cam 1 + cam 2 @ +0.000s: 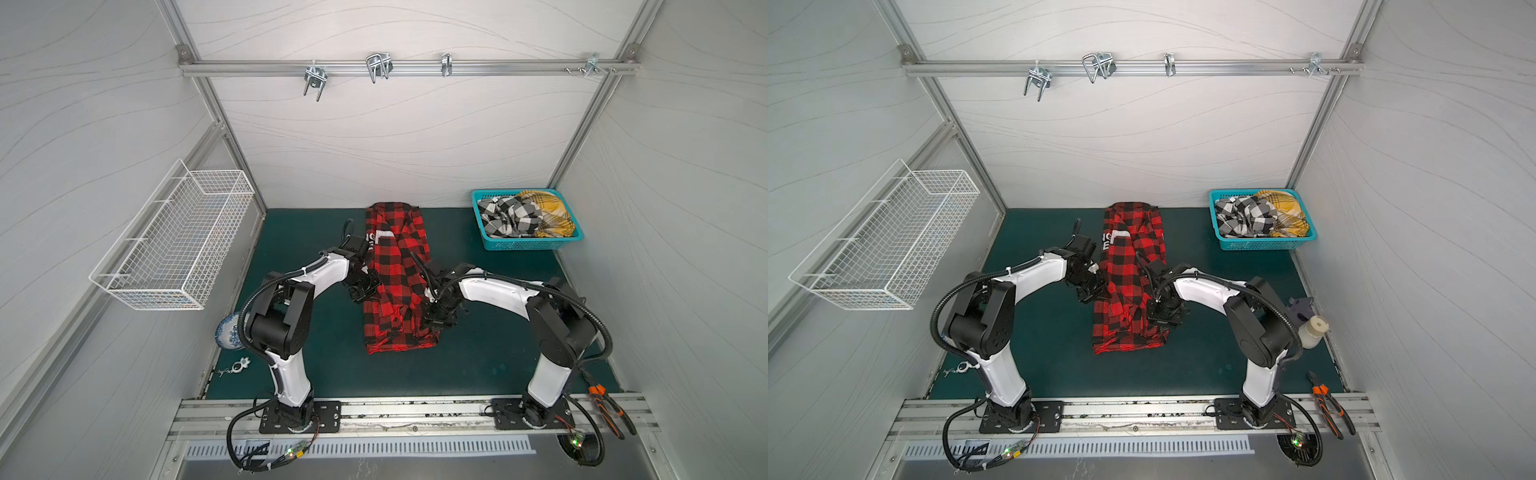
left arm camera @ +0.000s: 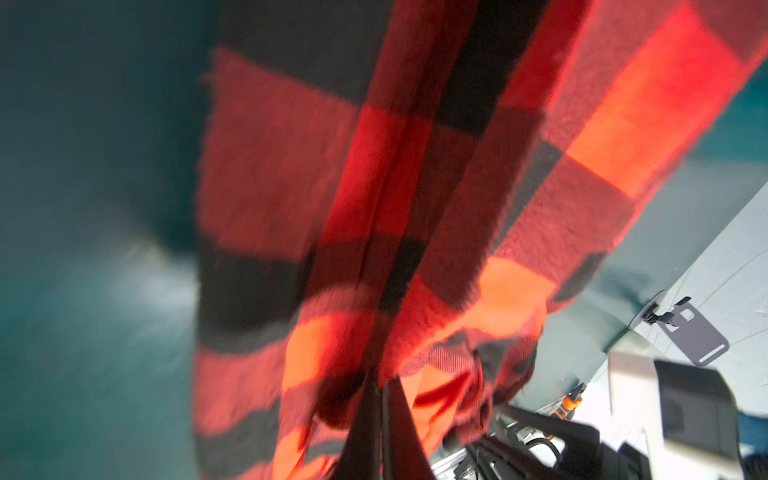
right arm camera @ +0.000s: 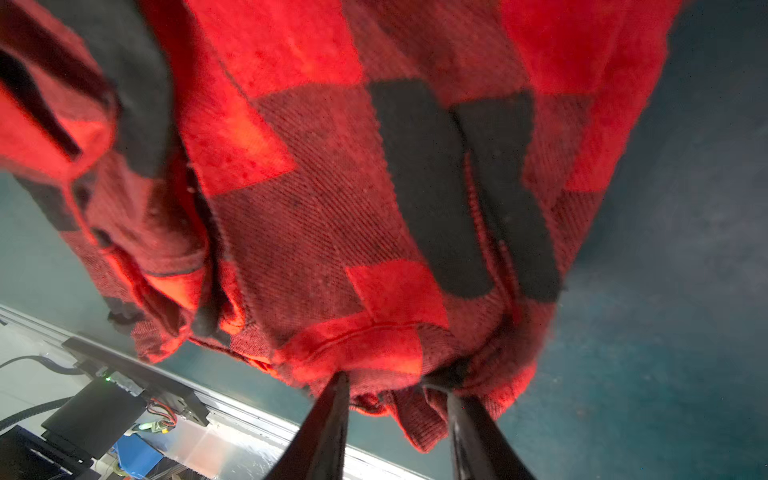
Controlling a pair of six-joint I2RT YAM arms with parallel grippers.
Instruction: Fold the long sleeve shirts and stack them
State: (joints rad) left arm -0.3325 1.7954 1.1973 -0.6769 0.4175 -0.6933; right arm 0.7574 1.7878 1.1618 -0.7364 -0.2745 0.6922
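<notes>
Left wrist: hand (image 2: 381, 384) tight on shirt (image 2: 282, 178)

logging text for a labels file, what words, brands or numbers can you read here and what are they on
"BER": white letters on a pale strip on the red-and-black shirt, seen in both top views.
Larger white letters beside that strip, same shirt: only partly visible, not readable.
Teal basket, pliers: no text that can be made out.
Wrist views: no text.
</notes>
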